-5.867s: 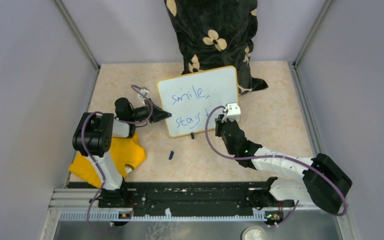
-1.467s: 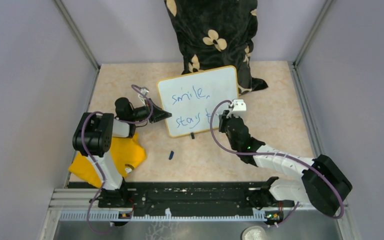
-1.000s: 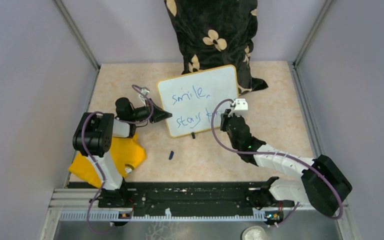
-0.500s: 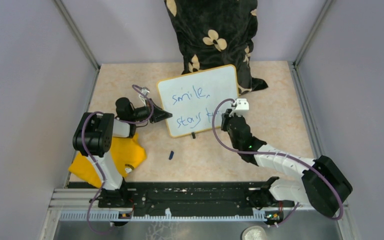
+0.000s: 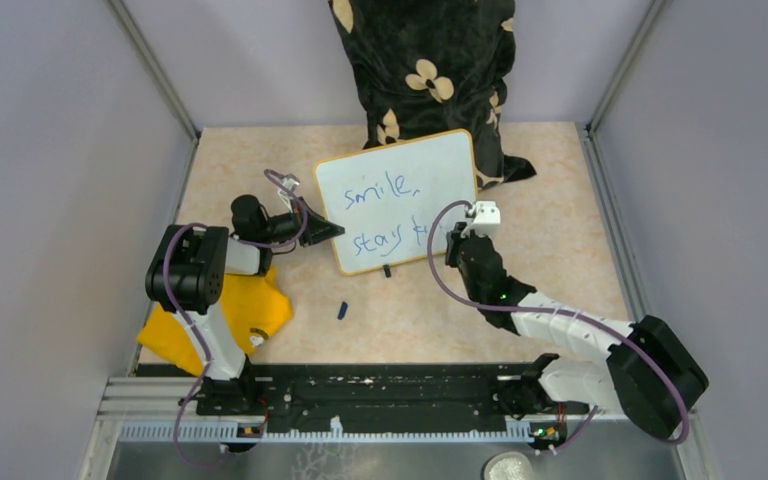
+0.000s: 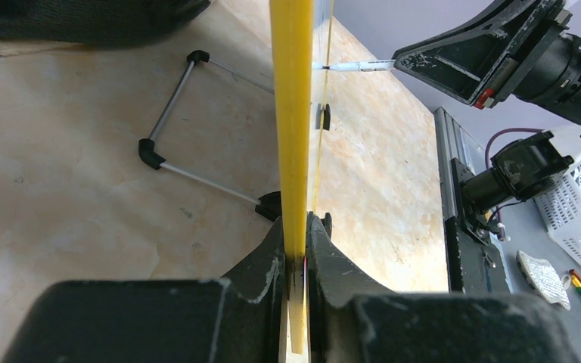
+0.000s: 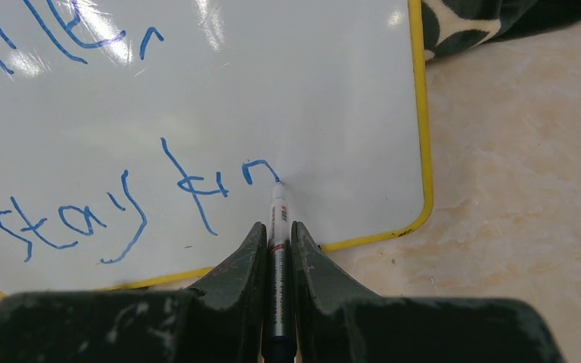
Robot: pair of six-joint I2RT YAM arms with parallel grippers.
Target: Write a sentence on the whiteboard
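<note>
The left end effector [image 6: 296,227] is clamped on the yellow edge of the whiteboard [image 5: 440,170], which stands on the bench [image 5: 560,230]. The right end effector [image 7: 278,231] grips a marker [image 7: 278,208], its tip touching the board at the end of the blue sentence [image 7: 197,185].

place: robotics lab test cell | walls: plain grey panels [image 5: 50,150] in bare aluminium corner posts [image 5: 157,65] | surface: beige marbled tabletop [image 5: 550,230] | rig: two black-and-white cabled robot arms [image 5: 570,328] bolted to a black metal rail [image 5: 390,393] | aside: white plastic mesh basket [image 6: 579,227] beside the rig
</note>
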